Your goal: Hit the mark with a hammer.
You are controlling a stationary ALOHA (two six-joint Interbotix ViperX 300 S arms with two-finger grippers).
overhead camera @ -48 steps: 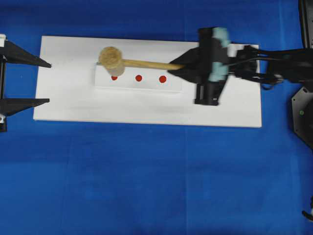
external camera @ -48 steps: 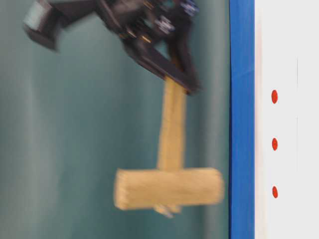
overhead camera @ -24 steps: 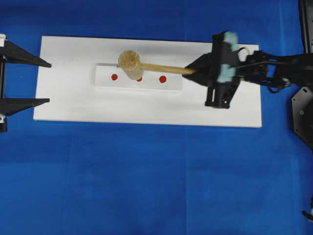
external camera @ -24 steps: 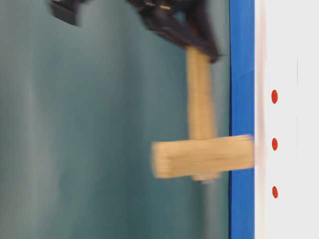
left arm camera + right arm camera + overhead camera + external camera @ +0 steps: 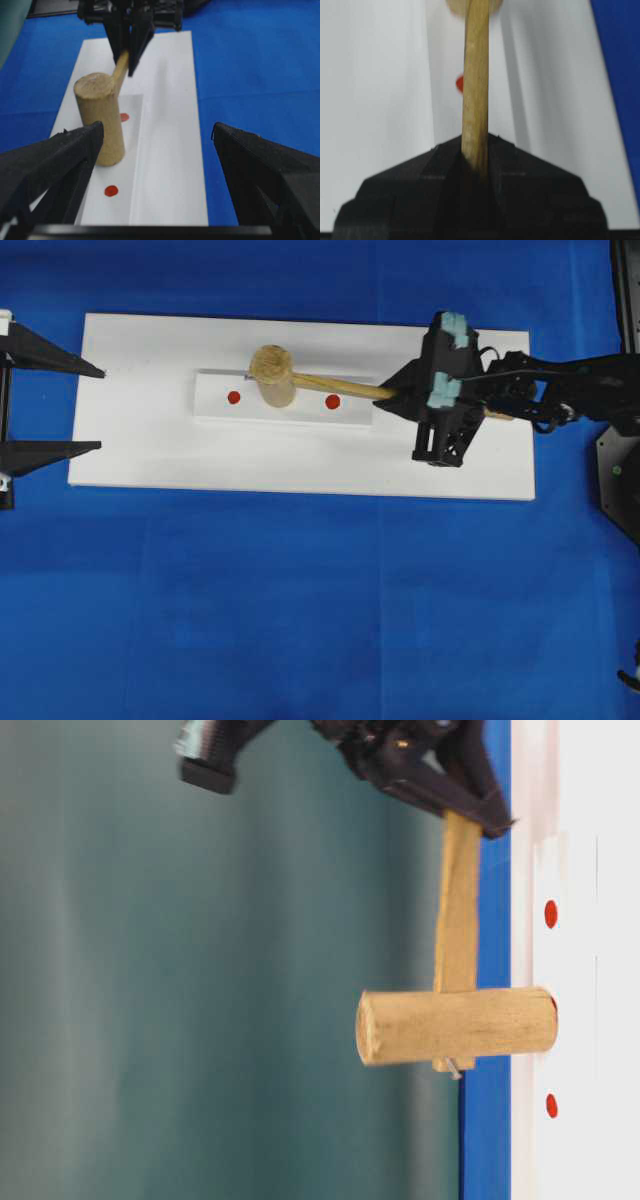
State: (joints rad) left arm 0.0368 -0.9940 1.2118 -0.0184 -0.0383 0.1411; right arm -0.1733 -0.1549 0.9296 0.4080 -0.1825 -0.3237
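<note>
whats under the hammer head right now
The hammer head stands on the white raised strip, between the two red dots still visible. The middle dot, the mark, is covered by the head, except perhaps a red sliver in the table-level view.

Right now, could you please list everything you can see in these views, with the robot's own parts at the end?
Hammer: one, light wood, head standing on the strip's middle, handle running to the right.
Red dots: two visible, one left of the head, one right of it; the middle mark is hidden under the head.
Strip: one, white, raised, on the board.
Board: one, white, on the blue cloth.
Left pincer: black, open, at the board's left end.
Right pincer: black, shut on the hammer handle.
</note>
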